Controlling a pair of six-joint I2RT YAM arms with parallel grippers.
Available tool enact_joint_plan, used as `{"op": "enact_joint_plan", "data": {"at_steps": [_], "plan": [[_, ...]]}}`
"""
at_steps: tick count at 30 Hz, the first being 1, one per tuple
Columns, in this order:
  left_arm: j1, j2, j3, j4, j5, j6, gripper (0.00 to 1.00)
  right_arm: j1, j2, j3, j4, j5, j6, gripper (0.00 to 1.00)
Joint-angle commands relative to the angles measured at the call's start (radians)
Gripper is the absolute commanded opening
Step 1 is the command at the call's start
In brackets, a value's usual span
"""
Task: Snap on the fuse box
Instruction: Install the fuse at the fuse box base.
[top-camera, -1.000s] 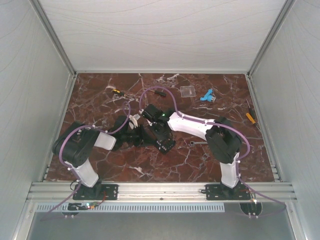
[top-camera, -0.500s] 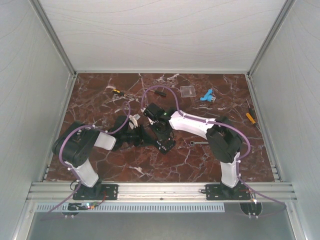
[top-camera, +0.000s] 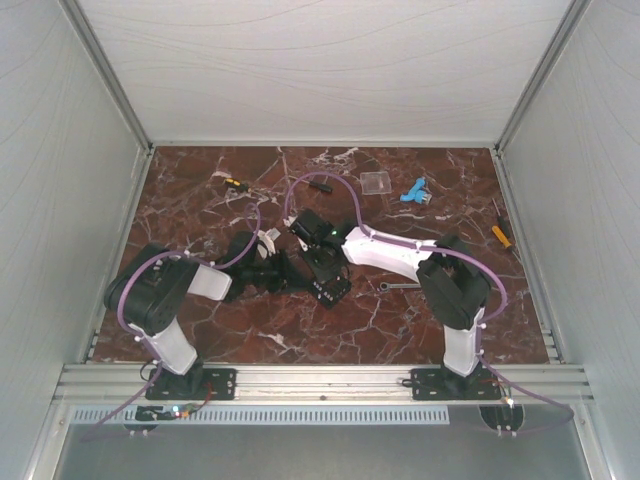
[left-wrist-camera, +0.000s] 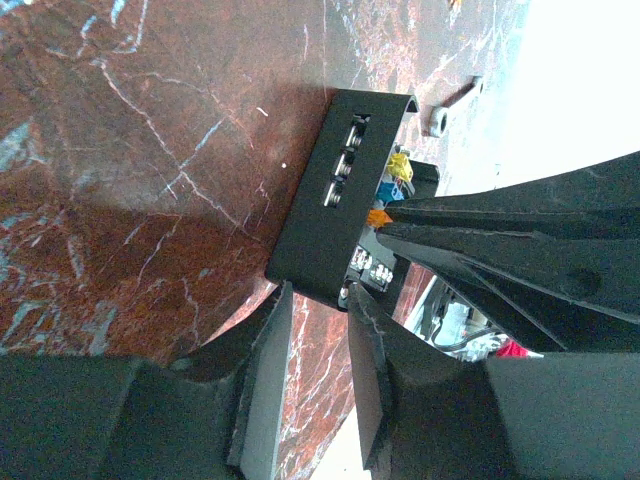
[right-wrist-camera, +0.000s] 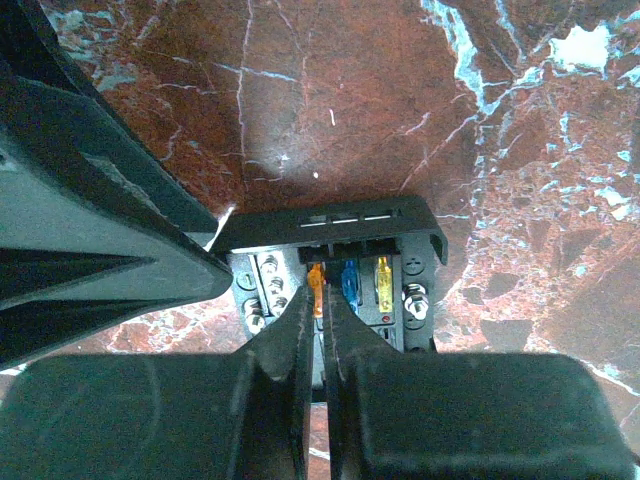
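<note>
Seeing fuse box (top-camera: 332, 289) mid-table, orange, blue and yellow fuses (right-wrist-camera: 349, 280) in its face. Clamped at one corner by left gripper (left-wrist-camera: 318, 305), fingers partly closed on it. Met from above by right gripper (right-wrist-camera: 322, 300), fingers nearly together, tips on either side of orange fuse. Sitting on red marble table (top-camera: 420, 330), white walls (top-camera: 330, 70) around.
</note>
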Motion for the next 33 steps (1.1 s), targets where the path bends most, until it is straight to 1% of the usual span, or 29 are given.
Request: {"op": "enact_joint_plan", "data": {"at_steps": [1, 6, 11, 15, 19, 21, 27, 31, 33], "plan": [[-0.004, -0.025, 0.006, -0.001, -0.003, 0.001, 0.29, -0.026, 0.141, -0.147, -0.140, 0.098, -0.012, 0.00], [-0.004, -0.013, 0.012, 0.005, 0.002, 0.002, 0.29, -0.026, 0.085, -0.156, -0.185, 0.091, -0.017, 0.00], [-0.004, -0.008, 0.014, 0.007, 0.007, 0.001, 0.29, -0.013, 0.069, -0.119, -0.224, 0.065, -0.031, 0.00], [-0.004, -0.001, 0.014, 0.016, 0.013, 0.002, 0.29, -0.011, 0.082, -0.095, -0.182, 0.031, -0.036, 0.00], [-0.004, 0.004, 0.014, 0.025, 0.020, -0.002, 0.29, -0.003, 0.075, -0.024, -0.138, 0.022, -0.033, 0.00], [-0.004, 0.000, 0.011, 0.025, 0.020, -0.002, 0.29, 0.007, 0.039, 0.013, -0.106, 0.008, -0.035, 0.06], [-0.004, -0.012, 0.009, 0.023, 0.016, -0.002, 0.29, 0.012, -0.073, 0.065, -0.002, -0.045, -0.018, 0.12], [-0.004, -0.033, 0.008, 0.008, 0.007, 0.001, 0.29, 0.012, -0.120, 0.059, 0.031, -0.069, -0.006, 0.18], [-0.004, -0.043, 0.009, -0.006, 0.002, 0.005, 0.30, 0.011, -0.138, 0.049, 0.036, -0.067, -0.003, 0.19]]}}
